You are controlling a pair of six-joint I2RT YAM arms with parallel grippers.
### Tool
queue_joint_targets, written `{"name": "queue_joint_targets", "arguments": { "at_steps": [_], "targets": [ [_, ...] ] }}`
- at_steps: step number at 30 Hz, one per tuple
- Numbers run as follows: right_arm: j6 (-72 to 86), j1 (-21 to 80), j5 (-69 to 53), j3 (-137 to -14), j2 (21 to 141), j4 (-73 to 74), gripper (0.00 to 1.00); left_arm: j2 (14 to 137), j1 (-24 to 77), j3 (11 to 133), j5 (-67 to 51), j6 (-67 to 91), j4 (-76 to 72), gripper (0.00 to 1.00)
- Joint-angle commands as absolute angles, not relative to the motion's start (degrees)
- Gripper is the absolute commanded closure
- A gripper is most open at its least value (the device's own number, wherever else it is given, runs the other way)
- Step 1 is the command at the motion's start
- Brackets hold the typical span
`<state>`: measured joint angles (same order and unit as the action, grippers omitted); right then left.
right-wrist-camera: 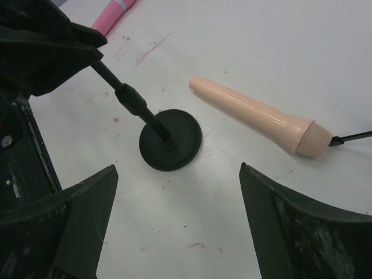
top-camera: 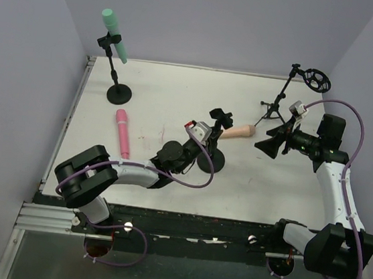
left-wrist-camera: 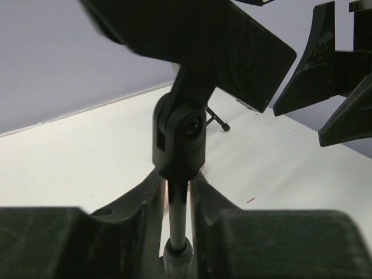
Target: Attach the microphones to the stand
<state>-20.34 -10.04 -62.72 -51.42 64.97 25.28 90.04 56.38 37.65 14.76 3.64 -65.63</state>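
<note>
Peach mic [right-wrist-camera: 256, 116] lies flat mid tabletop [right-wrist-camera: 261, 35], just ahead of spread, empty right fingers [right-wrist-camera: 302, 232]; left fingers [left-wrist-camera: 232, 232] clench stand [left-wrist-camera: 178, 215] pole nearby.

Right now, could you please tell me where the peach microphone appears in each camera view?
Top external: the peach microphone lies right of centre, just right of the middle stand.
Left wrist: near the centre, mostly hidden behind the stand pole and fingers.
Right wrist: upper right, head toward the right edge.
Shared landmark: the middle stand, in all three.

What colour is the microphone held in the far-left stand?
The microphone is teal-green; top external view.
</note>
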Motion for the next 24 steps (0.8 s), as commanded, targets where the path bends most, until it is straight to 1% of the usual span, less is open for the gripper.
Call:
{"name": "queue_joint_targets", "arguments": {
  "at_steps": [1, 4, 9, 12, 13, 15, 17, 19, 22, 24],
  "targets": [
    [-21.09, -10.02, -64.86, -51.06, 65.48, 24.96, 0.06, 88.25, 56.51, 36.30, 15.30, 5.18, -68.56, 0.61],
    [-21.18, -10.02, -64.95, -50.98, 65.48, 25.22, 0.07, 86.23, 56.51, 35.25, 13.89, 5.89, -66.63, 0.45],
    [-21.53, -10.02, -64.86, -51.06, 65.57, 25.31, 0.06, 80.87, 56.51, 31.83, 11.43, 7.38, -63.46, 0.27],
    [-21.53, -9.93, -64.78, -50.98, 65.57, 25.31, 0.06, 75.61, 55.29, 27.96, 8.71, 10.18, -60.22, 0.06],
    [-21.62, -9.93, -64.69, -50.98, 65.57, 25.31, 0.06, 73.41, 54.33, 26.64, 6.96, 12.37, -58.29, 0.02],
    [-21.62, -10.11, -64.69, -51.06, 65.65, 25.40, 0.06, 68.40, 48.55, 26.10, -1.36, 20.17, -49.62, 0.02],
    [-21.53, -9.93, -64.86, -50.89, 65.65, 25.40, 0.06, 64.79, 40.99, 27.94, -8.66, 28.17, -36.71, 0.02],
    [-21.53, -9.93, -65.13, -50.89, 65.65, 25.40, 0.06, 61.45, 33.08, 30.40, -13.69, 32.94, -22.66, 0.02],
    [-21.53, -10.02, -65.39, -50.89, 65.65, 25.31, 0.06, 58.37, 25.25, 34.09, -15.39, 33.23, -9.01, 0.02],
    [-21.53, -9.93, -65.48, -50.98, 65.57, 25.40, 0.06, 58.01, 21.90, 37.60, -11.10, 32.26, -0.13, 0.02]
  ]
}}
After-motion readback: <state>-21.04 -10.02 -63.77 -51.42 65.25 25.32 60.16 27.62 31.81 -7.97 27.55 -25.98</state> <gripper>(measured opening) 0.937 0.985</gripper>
